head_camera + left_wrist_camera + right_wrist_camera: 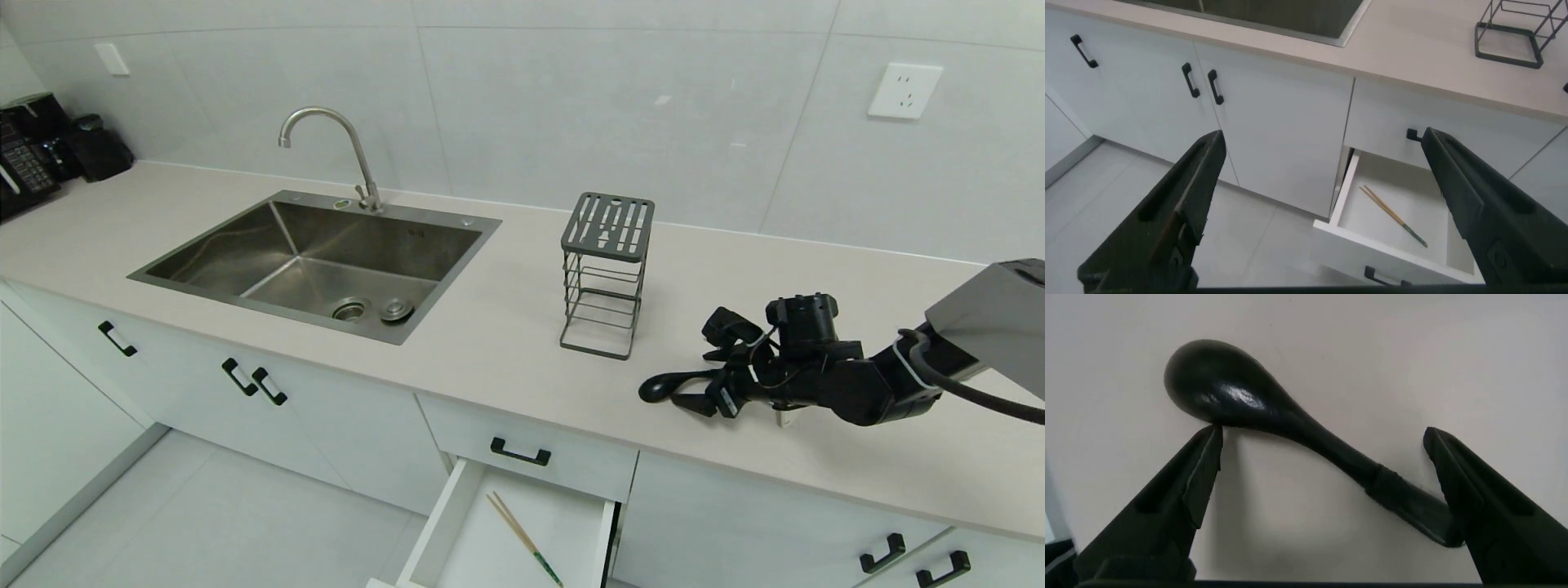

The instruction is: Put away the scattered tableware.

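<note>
Spoon (pixel 1226 388) glossy black; counter (pixel 506 327) matt, smooth; sink (pixel 367 241) brushed metal; rack (pixel 608 227) matt wire metal.

Glossy black spoon (pixel 1237 394) on beige counter (pixel 506 343) — grey steel sink (pixel 229 245), white drawer (pixel 563 514).

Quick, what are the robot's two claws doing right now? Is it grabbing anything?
Left claw: open, holding nothing.
Right claw: open, one finger on each side of the black spoon, not clamped on it.

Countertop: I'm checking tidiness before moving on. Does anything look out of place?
A black spoon lies loose on the countertop, not put away, between the open jaws of the right gripper. The drawer below stands open, chopsticks inside.
</note>
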{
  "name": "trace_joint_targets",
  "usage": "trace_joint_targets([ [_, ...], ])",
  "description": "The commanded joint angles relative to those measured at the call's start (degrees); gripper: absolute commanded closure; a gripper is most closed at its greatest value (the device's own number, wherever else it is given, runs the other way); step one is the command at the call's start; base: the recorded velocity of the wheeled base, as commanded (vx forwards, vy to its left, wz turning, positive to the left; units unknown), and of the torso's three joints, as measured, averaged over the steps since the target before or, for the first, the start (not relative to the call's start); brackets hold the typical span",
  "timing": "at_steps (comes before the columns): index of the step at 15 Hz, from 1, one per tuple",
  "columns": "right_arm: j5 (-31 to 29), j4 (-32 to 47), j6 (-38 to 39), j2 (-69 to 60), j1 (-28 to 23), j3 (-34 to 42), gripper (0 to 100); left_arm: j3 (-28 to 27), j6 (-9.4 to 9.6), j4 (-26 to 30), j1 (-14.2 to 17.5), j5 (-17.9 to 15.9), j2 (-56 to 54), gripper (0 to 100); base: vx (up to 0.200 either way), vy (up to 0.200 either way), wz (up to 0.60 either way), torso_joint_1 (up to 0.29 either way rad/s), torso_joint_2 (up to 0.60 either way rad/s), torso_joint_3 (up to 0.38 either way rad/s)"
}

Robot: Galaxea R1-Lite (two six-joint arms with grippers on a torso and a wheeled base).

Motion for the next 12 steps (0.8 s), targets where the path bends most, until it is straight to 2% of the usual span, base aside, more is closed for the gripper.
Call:
trace_joint_targets([
  [1, 0.0, 0.7, 0.1, 2.6, 0.8, -2.3, 0, 0.0, -0.02, 0.0, 0.0, 0.0, 0.0, 0, 0.0, 0.0, 0.0, 0.0, 0.0, 0.0],
  [3, 0.1, 0.8, 0.2, 3.7, 1.5, -3.8, 0, 0.0, -0.02, 0.0, 0.0, 0.0, 0.0, 0, 0.0, 0.0, 0.0, 0.0, 0.0, 0.0],
  [4, 0.0, 1.0, 0.2, 3.8, 1.7, -3.9, 100, 0.0, -0.02, 0.0, 0.0, 0.0, 0.0, 0, 0.0, 0.0, 0.0, 0.0, 0.0, 0.0],
  [12, -0.5, 1.0, 0.4, -2.0, 4.1, -1.4, 100, 0.0, -0.02, 0.0, 0.1, 0.0, 0.0, 0, 0.0, 0.0, 0.0, 0.0, 0.0, 0.0],
])
